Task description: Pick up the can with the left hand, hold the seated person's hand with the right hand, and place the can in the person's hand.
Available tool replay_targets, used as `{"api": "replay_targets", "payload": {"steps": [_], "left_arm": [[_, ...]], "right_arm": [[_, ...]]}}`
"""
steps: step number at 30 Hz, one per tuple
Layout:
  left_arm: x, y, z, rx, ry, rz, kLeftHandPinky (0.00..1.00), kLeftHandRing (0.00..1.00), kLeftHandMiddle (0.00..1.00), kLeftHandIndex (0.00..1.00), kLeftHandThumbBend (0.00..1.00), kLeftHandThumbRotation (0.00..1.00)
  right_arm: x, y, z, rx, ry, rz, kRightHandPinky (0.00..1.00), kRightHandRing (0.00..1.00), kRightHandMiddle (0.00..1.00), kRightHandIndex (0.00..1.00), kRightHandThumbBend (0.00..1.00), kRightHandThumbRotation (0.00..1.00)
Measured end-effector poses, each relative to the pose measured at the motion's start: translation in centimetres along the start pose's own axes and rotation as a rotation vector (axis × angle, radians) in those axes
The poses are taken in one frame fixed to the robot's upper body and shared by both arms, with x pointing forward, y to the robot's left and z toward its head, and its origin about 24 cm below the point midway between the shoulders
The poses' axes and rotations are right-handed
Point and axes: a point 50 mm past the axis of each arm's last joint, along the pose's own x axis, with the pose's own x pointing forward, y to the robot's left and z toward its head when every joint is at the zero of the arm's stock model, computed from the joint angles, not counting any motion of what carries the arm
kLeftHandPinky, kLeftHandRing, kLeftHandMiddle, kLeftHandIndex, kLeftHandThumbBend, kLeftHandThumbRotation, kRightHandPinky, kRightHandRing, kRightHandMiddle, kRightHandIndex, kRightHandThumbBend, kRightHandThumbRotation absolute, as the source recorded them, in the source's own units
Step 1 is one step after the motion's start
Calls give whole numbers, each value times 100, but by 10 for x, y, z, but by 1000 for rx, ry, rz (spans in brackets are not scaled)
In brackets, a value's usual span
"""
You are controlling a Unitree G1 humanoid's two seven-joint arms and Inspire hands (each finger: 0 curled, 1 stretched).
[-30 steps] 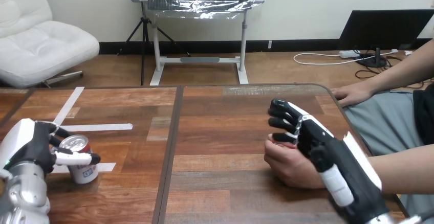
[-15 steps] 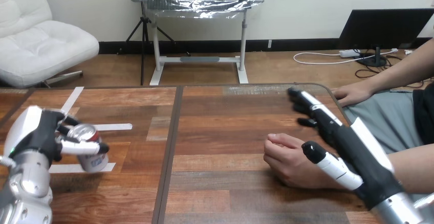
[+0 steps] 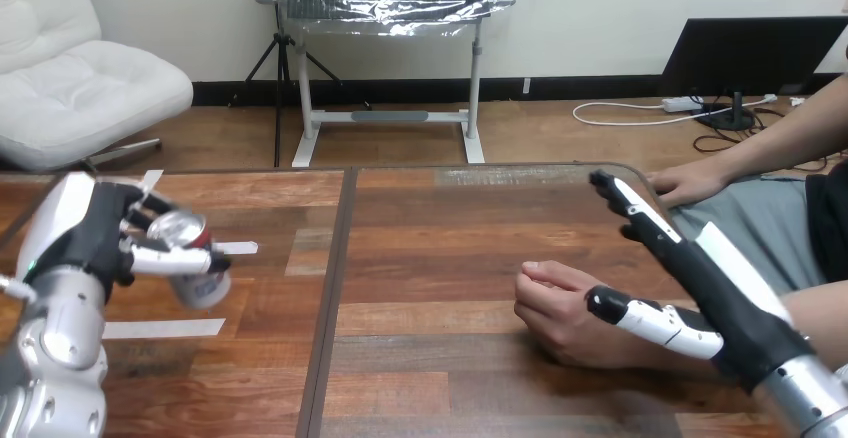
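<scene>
Aloft over the table (image 3: pixel 430 248), tilted can (image 3: pixel 192 258) in left hand (image 3: pixel 85 240)

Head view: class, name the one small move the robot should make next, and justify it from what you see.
Probably lower the right hand to the person's hand: it hangs open beside that hand, while the left hand holds the can above the table.

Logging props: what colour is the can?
The can is red and white, silver-topped; head view.
</scene>
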Motion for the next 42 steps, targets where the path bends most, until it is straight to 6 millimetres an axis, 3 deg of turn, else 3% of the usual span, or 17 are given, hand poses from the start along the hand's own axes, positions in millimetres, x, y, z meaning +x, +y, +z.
{"api": "replay_targets", "payload": {"steps": [11,20,28,42], "left_arm": [[-8,10,22,-20,-96,20,19,27,38,48,70,0],[-16,19,39,-34,-180,33,24,33,41,48,69,0],[-23,24,50,-41,-234,30,29,38,44,48,67,0],[-31,29,61,-72,-285,2,27,36,42,47,66,0]], "right_arm": [[4,-16,-15,-119,71,12,92,100,100,100,100,86],[10,-31,-21,-250,101,38,91,100,100,100,100,85],[16,-42,-25,-351,112,92,98,100,100,100,100,83],[21,-46,-36,-464,156,214,100,100,100,100,100,77]]}}
